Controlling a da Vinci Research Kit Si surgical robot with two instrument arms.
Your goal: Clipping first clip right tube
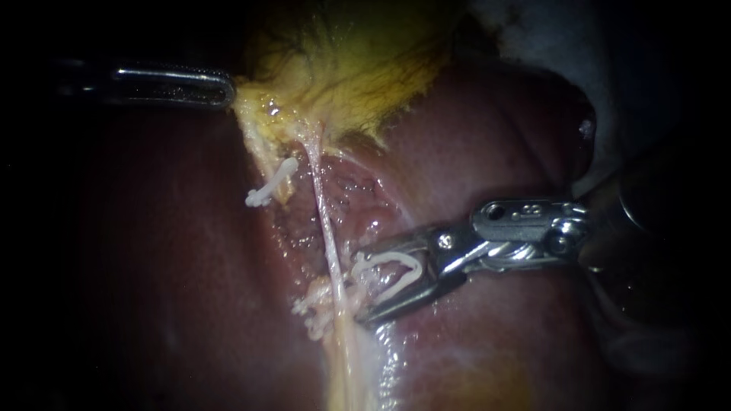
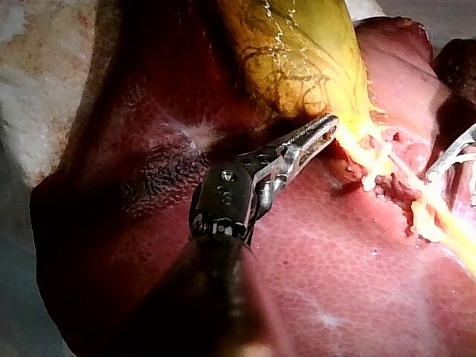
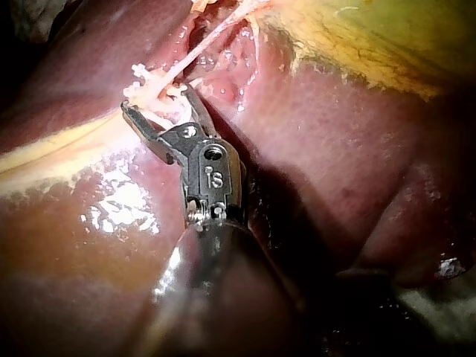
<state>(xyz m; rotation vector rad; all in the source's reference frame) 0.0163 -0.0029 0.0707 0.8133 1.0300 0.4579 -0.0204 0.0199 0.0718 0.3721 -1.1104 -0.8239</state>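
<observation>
At the liver's (image 1: pixel 152 266) bared bed, below the gallbladder (image 1: pixel 358 68), the tube (image 1: pixel 327 236) runs as a thin, pale, wet strand drawn straight. We judge it soft, slippery and easy to tear, so it should be taken square across its bare stretch, clear of the set clips (image 1: pixel 270 184) nearby, with no sideways pull. Our right instrument (image 1: pixel 362 285) stands with jaws wide, a white clip (image 1: pixel 392 257) seated against both, tips just beside the tube; we cannot tell whether the tube lies inside. Our left instrument (image 1: pixel 225 90) pinches the gallbladder's edge, jaws narrow.
</observation>
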